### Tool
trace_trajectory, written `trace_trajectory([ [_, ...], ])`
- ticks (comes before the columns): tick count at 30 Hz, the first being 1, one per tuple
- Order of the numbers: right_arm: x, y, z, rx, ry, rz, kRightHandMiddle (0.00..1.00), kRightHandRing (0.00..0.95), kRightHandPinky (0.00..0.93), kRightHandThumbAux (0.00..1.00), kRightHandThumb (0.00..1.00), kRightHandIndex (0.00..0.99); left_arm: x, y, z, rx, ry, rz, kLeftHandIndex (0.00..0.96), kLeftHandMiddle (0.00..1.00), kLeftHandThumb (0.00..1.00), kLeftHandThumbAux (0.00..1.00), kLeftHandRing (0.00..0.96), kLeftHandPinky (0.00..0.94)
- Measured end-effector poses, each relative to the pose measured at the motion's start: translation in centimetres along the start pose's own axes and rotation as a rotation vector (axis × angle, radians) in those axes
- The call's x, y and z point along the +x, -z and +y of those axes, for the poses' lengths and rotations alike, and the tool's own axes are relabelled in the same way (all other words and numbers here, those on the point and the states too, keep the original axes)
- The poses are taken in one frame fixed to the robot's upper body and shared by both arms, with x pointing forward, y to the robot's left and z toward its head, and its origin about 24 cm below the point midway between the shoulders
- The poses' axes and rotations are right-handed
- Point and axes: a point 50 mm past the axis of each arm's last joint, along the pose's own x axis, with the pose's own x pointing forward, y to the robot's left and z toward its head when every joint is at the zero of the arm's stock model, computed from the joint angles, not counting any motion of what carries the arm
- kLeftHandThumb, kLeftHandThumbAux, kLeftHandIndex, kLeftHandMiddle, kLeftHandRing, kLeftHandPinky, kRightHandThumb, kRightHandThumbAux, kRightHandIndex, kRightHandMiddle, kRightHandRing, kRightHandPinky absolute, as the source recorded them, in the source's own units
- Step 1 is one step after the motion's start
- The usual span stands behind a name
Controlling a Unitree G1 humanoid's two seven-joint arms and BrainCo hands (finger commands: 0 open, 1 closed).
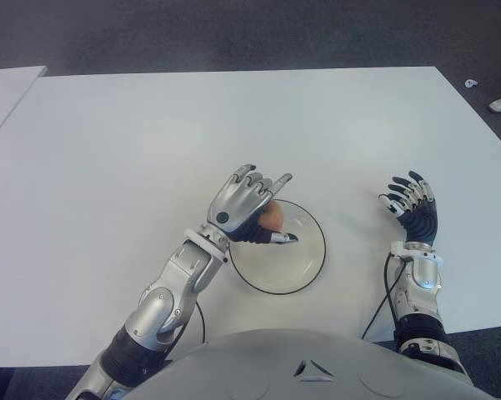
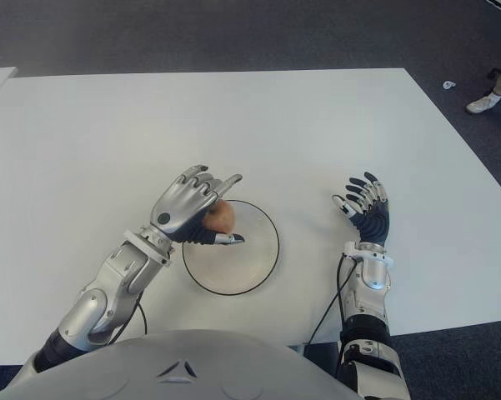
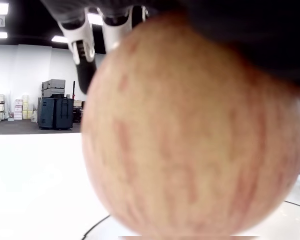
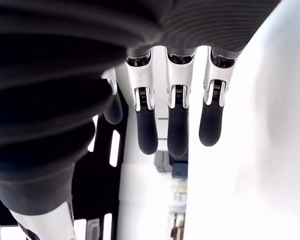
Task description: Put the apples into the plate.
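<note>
Apple over the plate.
The left hand (image 1: 246,208) is letting go of the apple (image 1: 272,218) just above the plate (image 1: 308,265); the right hand (image 1: 410,202) shows to the plate's right, fingers spread.

A white table (image 1: 150,150) stands on dark carpet (image 1: 233,33).

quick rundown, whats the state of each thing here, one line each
apple: being let go by the left hand, over the plate's left part
plate: upright on the table, nothing lying in it besides what the hand is letting go of
left hand: opening, letting go of the apple
right hand: open, fingers spread, holds nothing, right of the plate
table: white
</note>
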Motion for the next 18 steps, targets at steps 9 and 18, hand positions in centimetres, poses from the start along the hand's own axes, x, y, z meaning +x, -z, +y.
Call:
trace_trajectory([
  [9,0.03,0.02,-0.01,0.000,0.001,0.001,0.326,0.321,0.347,0.801,0.460,0.160,-0.01,0.00,0.40,0.001,-0.014,0.000,0.058,0.041,0.118,0.230,0.041,0.090],
  [18,0.03,0.02,-0.02,0.000,0.003,0.000,0.326,0.321,0.347,0.801,0.460,0.160,-0.04,0.32,0.59,0.000,-0.022,0.012,0.047,0.021,0.123,0.225,0.021,0.066],
])
